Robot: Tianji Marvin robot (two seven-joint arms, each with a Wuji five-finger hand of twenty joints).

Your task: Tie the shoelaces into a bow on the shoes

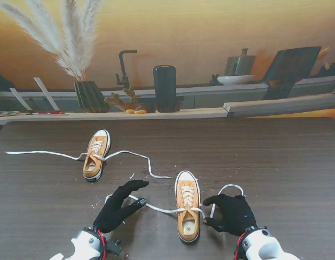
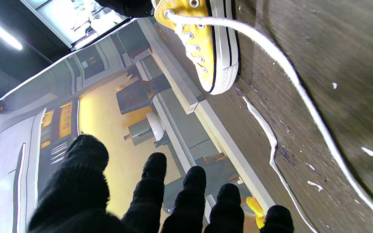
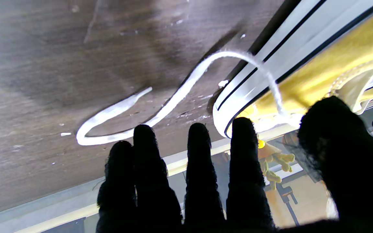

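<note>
Two yellow canvas shoes with white laces lie on the dark wooden table (image 1: 276, 157). The near shoe (image 1: 187, 212) (image 2: 212, 48) (image 3: 248, 87) sits between my hands, toe pointing away from me. Its left lace (image 1: 156, 208) (image 2: 303, 97) runs loose across the table to my left hand (image 1: 120, 206) (image 2: 154, 200), which hovers there with fingers spread and nothing in it. Its right lace (image 1: 227, 189) (image 3: 180, 94) lies in a loop just beyond my right hand (image 1: 232, 212) (image 3: 206, 187), whose fingers are straight and apart. The far shoe (image 1: 96, 154) lies untied farther left.
The far shoe's laces (image 1: 37, 153) trail wide to both sides, one end (image 2: 270, 142) reaching near the near shoe's toe. Small white crumbs dot the table. A ledge at the far edge carries a vase with pampas grass (image 1: 90, 96), a black cylinder (image 1: 165, 88) and a bowl (image 1: 235, 79).
</note>
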